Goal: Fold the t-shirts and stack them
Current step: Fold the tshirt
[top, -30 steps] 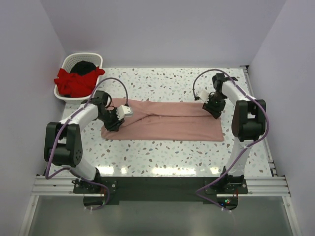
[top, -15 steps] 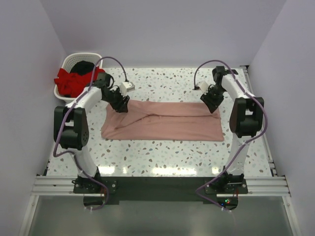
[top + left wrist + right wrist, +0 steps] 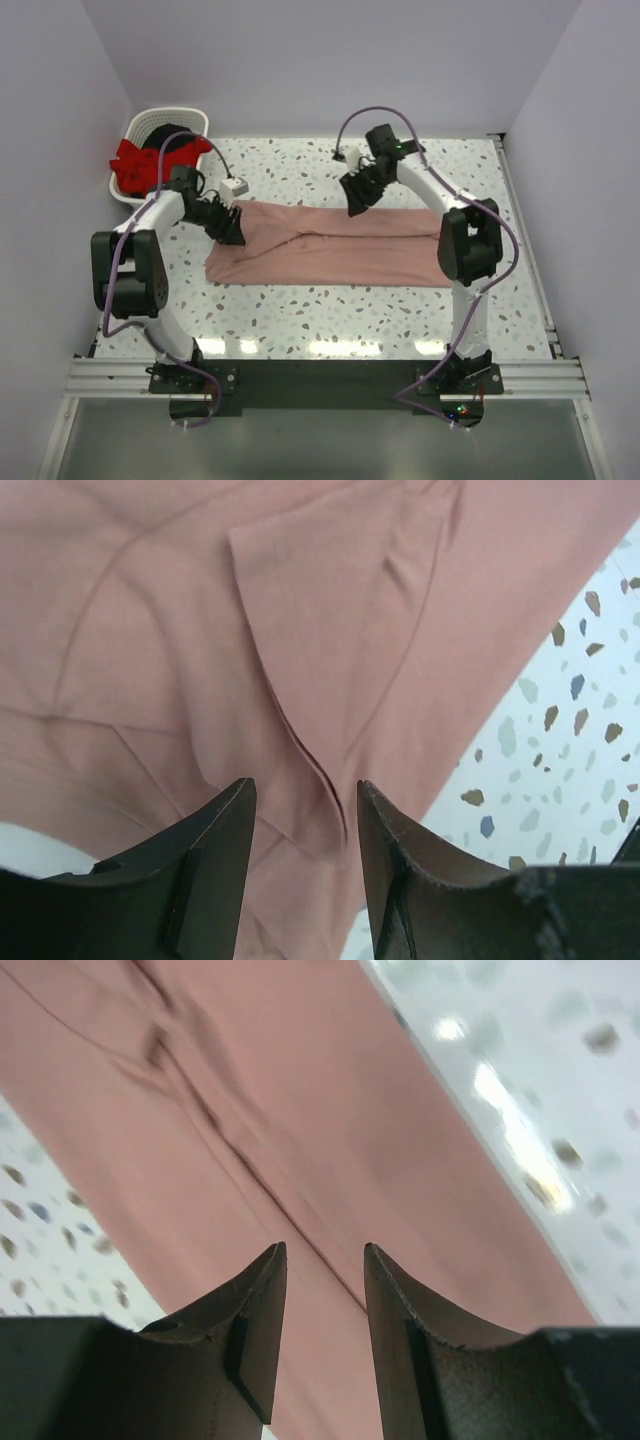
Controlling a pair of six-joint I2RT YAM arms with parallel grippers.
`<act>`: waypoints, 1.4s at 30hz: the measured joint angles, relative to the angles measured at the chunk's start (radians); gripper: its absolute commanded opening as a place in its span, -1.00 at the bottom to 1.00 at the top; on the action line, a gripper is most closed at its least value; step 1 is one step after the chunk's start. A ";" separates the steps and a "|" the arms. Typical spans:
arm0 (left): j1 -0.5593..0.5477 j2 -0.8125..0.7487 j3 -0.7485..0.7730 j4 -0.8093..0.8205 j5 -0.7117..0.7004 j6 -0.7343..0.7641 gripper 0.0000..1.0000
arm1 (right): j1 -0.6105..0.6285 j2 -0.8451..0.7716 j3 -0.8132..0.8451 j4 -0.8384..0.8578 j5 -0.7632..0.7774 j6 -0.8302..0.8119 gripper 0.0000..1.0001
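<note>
salmon-pink t-shirt [image 3: 330,245] lies flat across the middle of the speckled surface [image 3: 330,310], folded into a long band that runs from left to right, with creases along its length. its left end is a little rumpled and its right end is squarer. the red t-shirt [image 3: 135,165] sits crumpled in the white slatted basket [image 3: 172,116] at the far left corner, spilling over the basket's near and left rim. the black t-shirt [image 3: 172,140] lies bunched in the basket just behind it. both are well apart from the pink one.

the left fingers [image 3: 232,230] are over the far left corner of the pink shirt, pointing down and to the right at the cloth. in the left wrist view they stand apart with nothing between them. the cloth [image 3: 200,630] fills most of that view, and a folded flap's doubled edge runs down into the gap between the tips. speckled surface shows on the right. whether the tips touch the cloth cannot be told.

the right fingers [image 3: 354,202] are at the far edge of the shirt, near its middle, angled down and to the left. in the right wrist view they too stand apart and hold nothing. below them the pink cloth [image 3: 300,1110] runs diagonally, a long crease passes under the gap, and surface shows at both sides. that view is somewhat blurred.
</note>
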 measured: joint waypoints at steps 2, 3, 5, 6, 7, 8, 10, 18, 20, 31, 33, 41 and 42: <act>0.012 -0.064 -0.064 -0.010 -0.002 0.020 0.01 | 0.075 0.001 0.002 0.073 -0.016 0.066 -0.16; 0.011 -0.090 -0.091 -0.014 -0.003 0.030 0.02 | 0.114 0.008 0.013 0.106 -0.024 0.103 -0.14; 0.008 -0.124 -0.131 -0.017 -0.003 0.043 0.03 | 0.186 0.035 0.050 0.178 -0.031 0.169 -0.10; 0.008 -0.131 -0.143 -0.017 -0.003 0.050 0.03 | 0.214 0.055 0.070 0.213 -0.030 0.199 -0.10; 0.008 -0.135 -0.153 -0.016 -0.003 0.056 0.03 | 0.237 0.077 0.091 0.247 -0.029 0.227 -0.09; 0.008 -0.135 -0.161 -0.016 -0.003 0.058 0.04 | 0.255 0.101 0.111 0.278 -0.027 0.253 -0.10; 0.008 -0.135 -0.176 -0.014 -0.005 0.060 0.04 | 0.279 0.154 0.149 0.328 -0.026 0.297 -0.10; 0.008 -0.135 -0.210 0.016 -0.016 0.057 0.05 | 0.299 0.345 0.270 0.399 -0.024 0.428 -0.12; 0.008 -0.135 -0.215 0.023 -0.023 0.057 0.06 | 0.301 0.372 0.288 0.402 -0.024 0.444 -0.12; 0.008 -0.122 -0.219 0.045 -0.049 0.057 0.04 | 0.349 0.387 0.317 0.426 -0.028 0.464 -0.12; 0.008 -0.119 -0.219 0.047 -0.050 0.057 0.04 | 0.357 0.387 0.317 0.426 -0.028 0.463 -0.14; 0.008 -0.116 -0.224 0.053 -0.059 0.059 -0.14 | 0.368 0.392 0.334 0.422 -0.027 0.453 -0.54; 0.008 -0.116 -0.224 0.053 -0.060 0.059 -0.17 | 0.368 0.392 0.334 0.418 -0.027 0.451 -0.59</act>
